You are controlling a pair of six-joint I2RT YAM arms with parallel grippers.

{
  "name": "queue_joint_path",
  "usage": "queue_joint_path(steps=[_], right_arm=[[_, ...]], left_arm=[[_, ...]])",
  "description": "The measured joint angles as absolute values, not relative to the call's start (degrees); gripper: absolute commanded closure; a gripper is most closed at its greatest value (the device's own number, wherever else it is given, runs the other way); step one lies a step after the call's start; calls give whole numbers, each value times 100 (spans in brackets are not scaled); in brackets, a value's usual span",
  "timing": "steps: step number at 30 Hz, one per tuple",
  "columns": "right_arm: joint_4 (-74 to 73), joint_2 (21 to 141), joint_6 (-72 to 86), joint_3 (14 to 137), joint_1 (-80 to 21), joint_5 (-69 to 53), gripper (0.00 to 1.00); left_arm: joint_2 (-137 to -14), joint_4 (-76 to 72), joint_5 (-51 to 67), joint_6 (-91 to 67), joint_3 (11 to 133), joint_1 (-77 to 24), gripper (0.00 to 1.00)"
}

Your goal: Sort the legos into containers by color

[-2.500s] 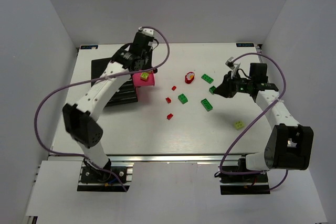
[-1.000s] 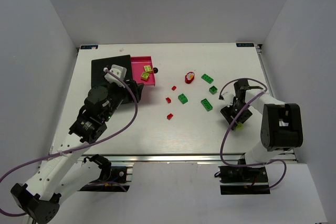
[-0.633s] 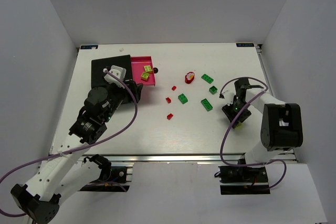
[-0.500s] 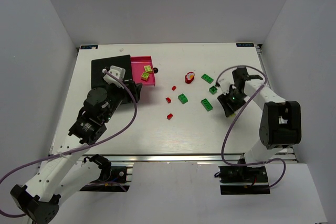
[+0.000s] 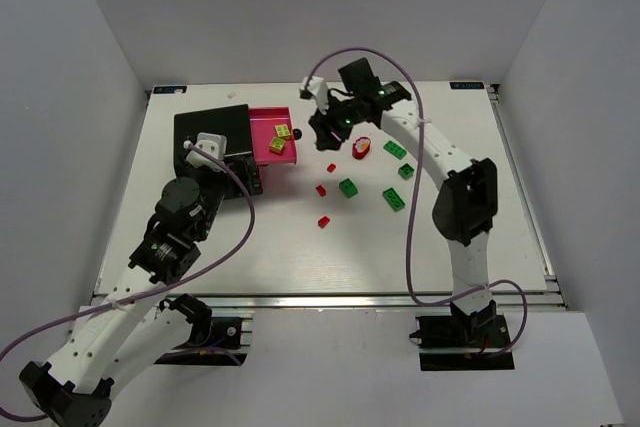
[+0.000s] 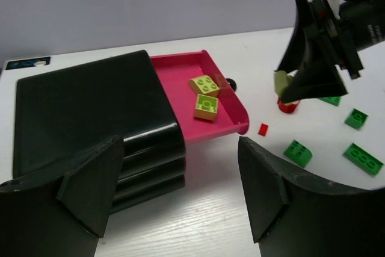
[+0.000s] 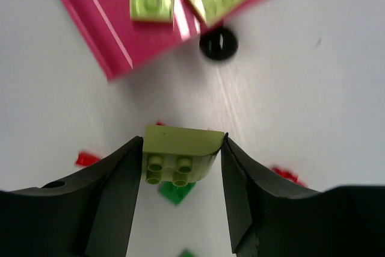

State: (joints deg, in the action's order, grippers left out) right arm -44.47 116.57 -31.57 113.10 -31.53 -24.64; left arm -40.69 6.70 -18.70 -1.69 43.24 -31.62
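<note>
Grips a lime lego (image 7: 182,148) between the half-closed right fingers (image 7: 114,203), raised over the table (image 7: 289,118) just beside the pink box (image 7: 90,4). Shows two more lime legos (image 6: 204,84) lying inside that box, and the left fingers (image 6: 90,185) spread wide, empty, in front of the black box (image 6: 84,106).

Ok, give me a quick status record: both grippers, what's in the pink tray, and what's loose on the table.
left gripper: open, empty, facing the black box and pink tray
right gripper: shut on a lime brick, above the table, just short of the pink tray
tray contents: two lime bricks
loose on table: four green bricks, several small red bricks
</note>
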Motion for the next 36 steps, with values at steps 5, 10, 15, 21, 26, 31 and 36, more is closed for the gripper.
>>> queue_joint_path(steps=[5,10,15,21,26,31,36], right_arm=[[-3804,12296,-2764,12324,-3583,-2486,100],[-2965,12317,-2314,12226,-3765,-2394,100],[-2134,12414,-1881,12202,-3868,-2379,97],[-1459,12829,-1470,12350,-4025,-2346,65],[-1221,13157,-1238,12407,-4130,-2259,27],[-1083,13187,-1146,12409,-4178,-2187,24],[-954,13144,-1052,12381,-4147,-2040,43]], left_arm=[[-3942,506,-2206,-36,4215,-3122,14],[-3942,423,-2357,104,4130,-3120,14],[-4010,423,-2421,174,4097,-3120,14],[-4034,419,-2473,224,4095,-3120,14],[-4029,395,-2510,252,4071,-3120,14],[-4029,381,-2510,257,4064,-3120,13],[-4032,379,-2504,255,4047,-3120,19]])
